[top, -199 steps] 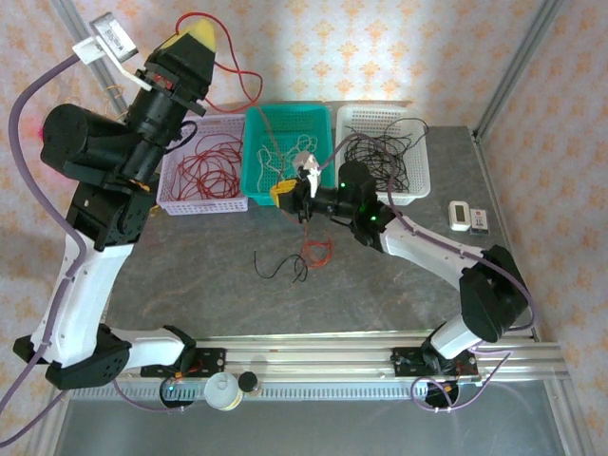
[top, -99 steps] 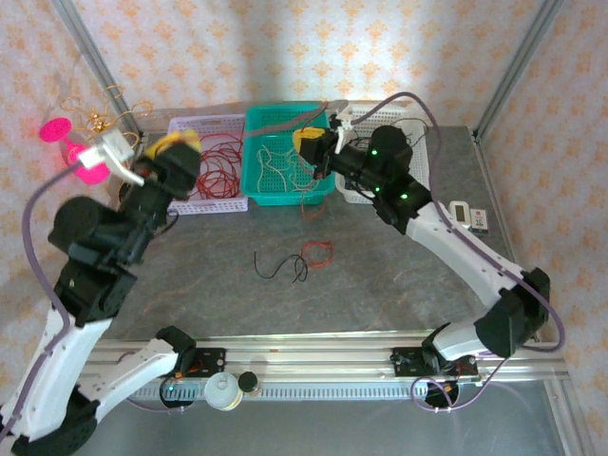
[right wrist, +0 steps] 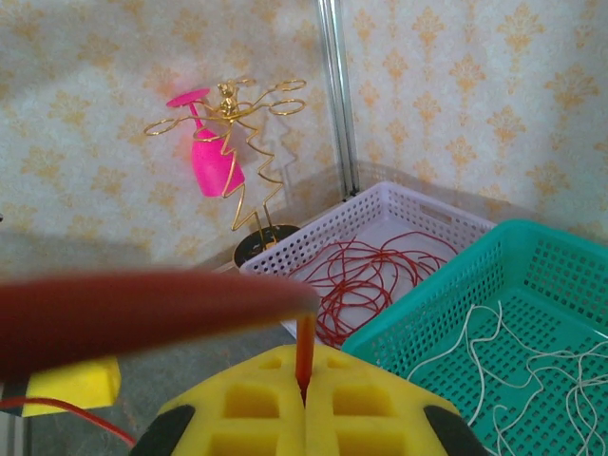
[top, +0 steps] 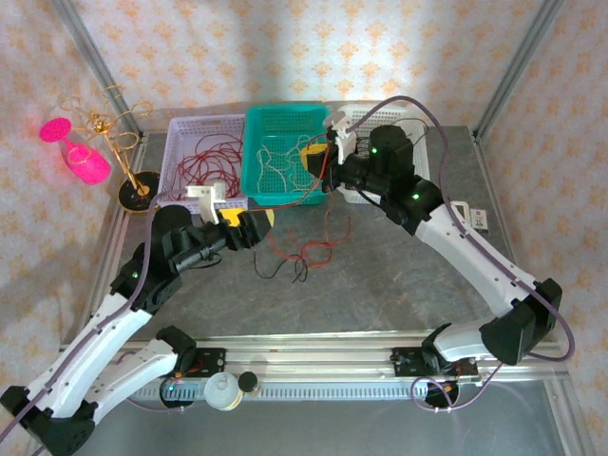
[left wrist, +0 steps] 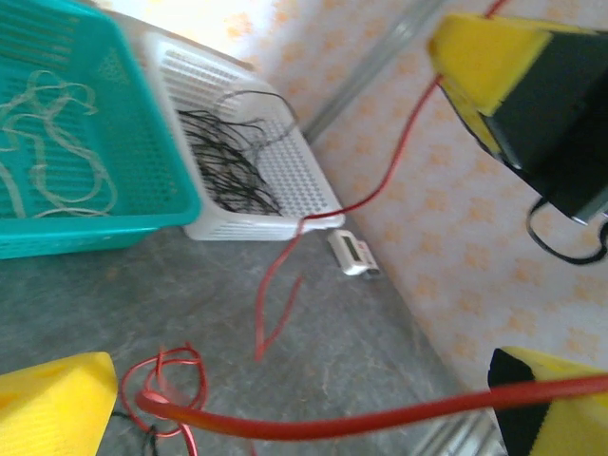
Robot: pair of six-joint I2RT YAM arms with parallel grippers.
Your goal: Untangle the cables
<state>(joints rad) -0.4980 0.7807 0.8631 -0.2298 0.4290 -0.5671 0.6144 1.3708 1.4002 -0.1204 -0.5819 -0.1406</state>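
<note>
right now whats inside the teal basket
Loose white cables lie inside the teal basket. From above, the right gripper, shut on a red cable, covers part of its right side, so that bit is hidden.

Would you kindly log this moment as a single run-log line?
right gripper: shut on red cable | left gripper: open, red cable between fingers | red-black tangle: on table
</note>
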